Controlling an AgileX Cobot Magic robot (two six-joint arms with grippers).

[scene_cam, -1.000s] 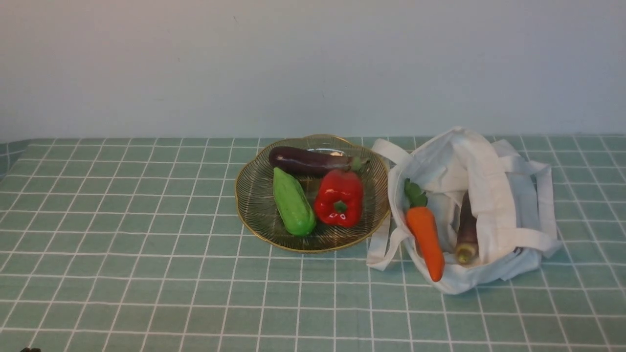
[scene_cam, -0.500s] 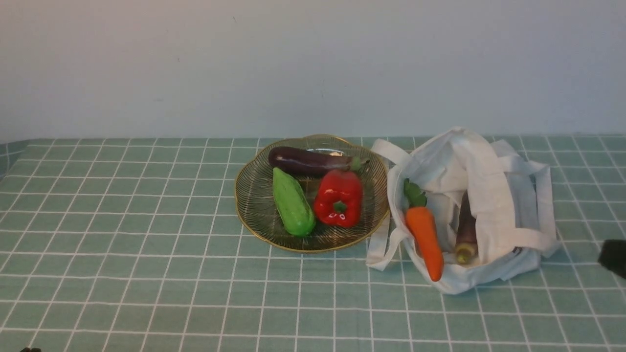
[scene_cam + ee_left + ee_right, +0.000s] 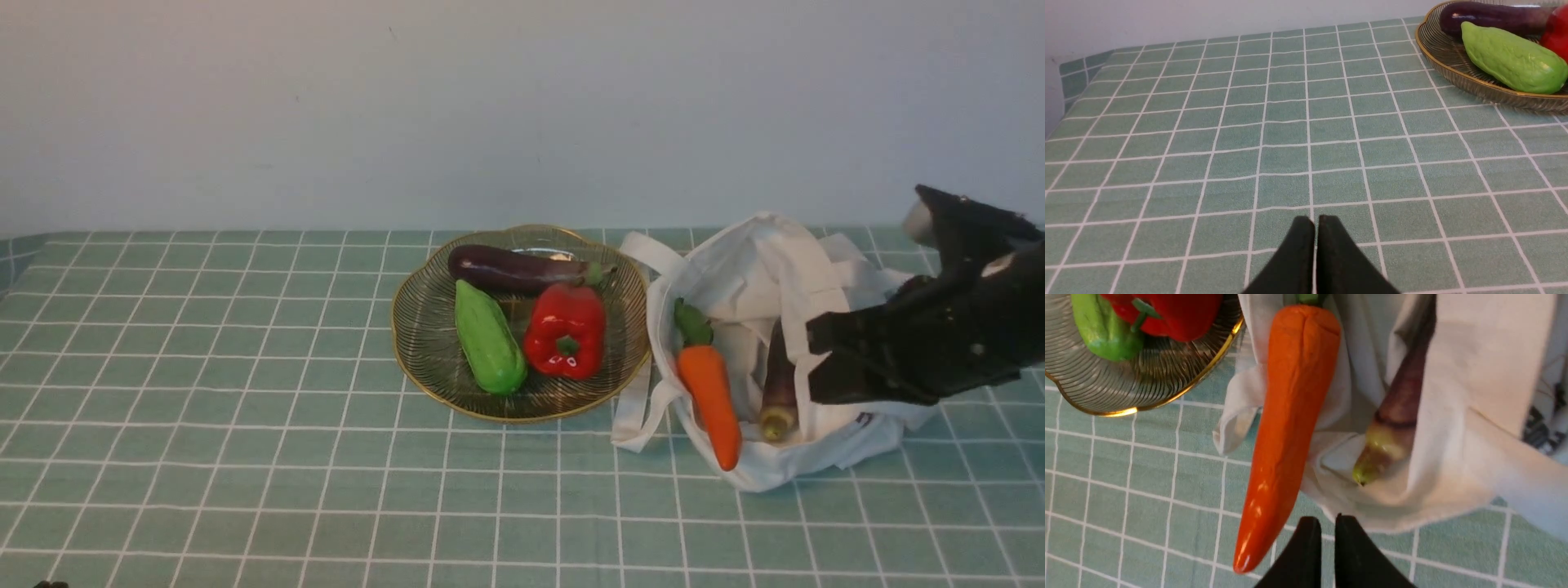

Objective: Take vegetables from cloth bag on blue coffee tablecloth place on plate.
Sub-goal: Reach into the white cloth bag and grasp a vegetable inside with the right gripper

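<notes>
Pale blue-green checked tablecloth (image 3: pixel 245 408) holds a round gold-rimmed glass plate (image 3: pixel 433 353) with three other vegetables (image 3: pixel 567 331); the slim dark purple vegetable (image 3: pixel 780 371) lies in the white cloth bag (image 3: pixel 759 253) at the plate's three o'clock, not yet taken; right gripper (image 3: pixel 812 363) and left gripper (image 3: pixel 1314 225) closed, empty

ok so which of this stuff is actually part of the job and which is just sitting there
In the job: slim purple vegetable, cloth bag, plate, tablecloth, right gripper.
Just there: orange carrot in the bag; eggplant, green gourd, red pepper on the plate.
</notes>
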